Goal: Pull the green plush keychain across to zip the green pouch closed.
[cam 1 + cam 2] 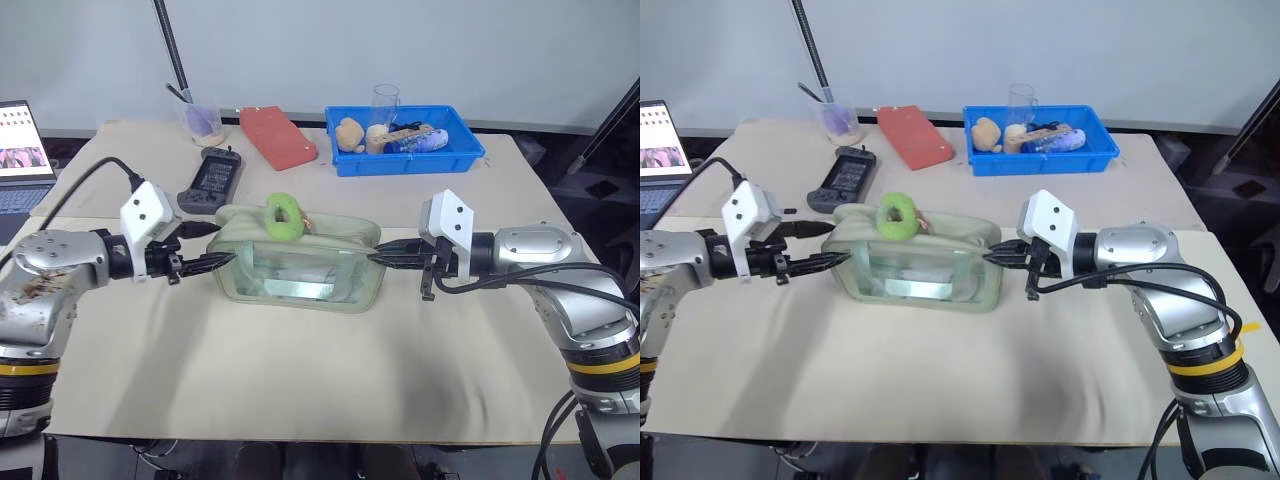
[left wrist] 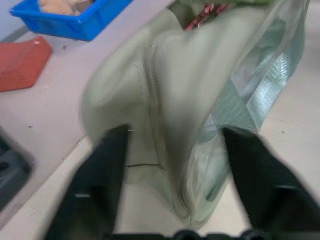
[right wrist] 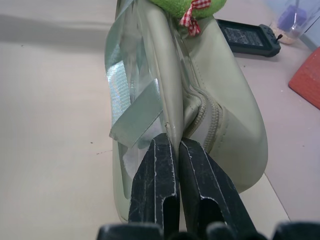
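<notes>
Soft sage green pouch [image 1: 298,262] with clear plastic window sits mid-table; fuzzy lime ring green plush keychain [image 1: 283,215] on its zipper top. Right gripper [image 3: 176,150] pinched shut on pouch's end seam. Left gripper [image 2: 172,155] fingers parted, straddling opposite end, holding nothing

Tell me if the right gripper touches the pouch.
Touching. In the right wrist view the right gripper is shut on the pouch's end edge, pinched between its fingers.
</notes>
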Robot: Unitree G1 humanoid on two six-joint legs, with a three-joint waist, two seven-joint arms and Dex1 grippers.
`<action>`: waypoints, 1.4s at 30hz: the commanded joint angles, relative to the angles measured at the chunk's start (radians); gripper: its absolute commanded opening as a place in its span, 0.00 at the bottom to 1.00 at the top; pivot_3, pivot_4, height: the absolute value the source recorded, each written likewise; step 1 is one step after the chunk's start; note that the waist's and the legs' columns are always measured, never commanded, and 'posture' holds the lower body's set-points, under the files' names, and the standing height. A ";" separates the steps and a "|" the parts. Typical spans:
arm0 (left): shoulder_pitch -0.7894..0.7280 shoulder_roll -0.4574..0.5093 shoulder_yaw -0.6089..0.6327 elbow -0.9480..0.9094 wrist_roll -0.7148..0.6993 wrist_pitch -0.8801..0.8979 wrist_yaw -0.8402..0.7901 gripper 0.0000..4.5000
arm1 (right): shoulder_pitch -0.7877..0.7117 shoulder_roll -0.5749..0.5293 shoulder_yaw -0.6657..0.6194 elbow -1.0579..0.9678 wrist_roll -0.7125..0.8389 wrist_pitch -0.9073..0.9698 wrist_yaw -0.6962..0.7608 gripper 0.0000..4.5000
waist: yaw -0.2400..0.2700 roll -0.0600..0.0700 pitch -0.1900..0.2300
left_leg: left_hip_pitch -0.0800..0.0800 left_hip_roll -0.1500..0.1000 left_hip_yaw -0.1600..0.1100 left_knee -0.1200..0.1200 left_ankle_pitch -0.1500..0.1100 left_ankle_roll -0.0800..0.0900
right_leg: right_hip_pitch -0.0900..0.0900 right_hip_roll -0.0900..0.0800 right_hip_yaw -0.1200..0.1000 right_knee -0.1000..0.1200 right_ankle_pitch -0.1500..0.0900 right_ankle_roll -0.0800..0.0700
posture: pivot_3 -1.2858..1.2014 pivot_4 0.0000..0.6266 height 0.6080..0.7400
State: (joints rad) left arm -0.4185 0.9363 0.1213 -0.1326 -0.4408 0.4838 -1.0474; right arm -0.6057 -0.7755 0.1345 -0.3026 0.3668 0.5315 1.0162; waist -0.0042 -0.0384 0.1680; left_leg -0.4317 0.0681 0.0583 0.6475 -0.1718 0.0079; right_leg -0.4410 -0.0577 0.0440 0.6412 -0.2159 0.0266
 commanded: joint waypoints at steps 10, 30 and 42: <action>-0.019 0.013 0.008 -0.004 0.014 -0.005 -0.014 0.00 | -0.019 -0.021 -0.034 -0.011 0.023 0.036 0.015 0.09 | -0.006 0.000 0.000 | 0.000 0.000 0.000 0.000 0.000 0.000 | 0.000 0.000 0.000 0.000 0.000 0.000 | 0.52 0.24 1.00; -0.016 0.000 -0.011 -0.021 0.031 -0.006 -0.013 0.00 | -0.318 0.296 0.171 0.099 -0.137 -0.017 -0.139 0.99 | -0.007 0.000 0.000 | 0.000 0.001 0.000 -0.002 0.000 0.000 | -0.002 0.001 0.000 0.001 0.003 0.003 | 0.52 0.24 1.00; 0.003 0.005 -0.006 -0.032 0.030 -0.009 -0.016 0.00 | -0.333 0.370 0.171 0.145 -0.145 -0.033 -0.117 0.42 | -0.009 0.000 0.000 | 0.000 0.001 0.000 -0.003 0.000 0.000 | -0.002 0.001 -0.001 0.001 0.003 0.003 | 0.52 0.24 1.00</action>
State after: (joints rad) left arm -0.4235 0.9356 0.1060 -0.1424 -0.4123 0.4821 -1.0619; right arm -0.9230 -0.4108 0.3404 -0.1237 0.2063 0.5004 0.8947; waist -0.0129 -0.0382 0.1680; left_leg -0.4321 0.0689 0.0579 0.6449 -0.1718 0.0080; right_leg -0.4426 -0.0565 0.0431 0.6428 -0.2128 0.0297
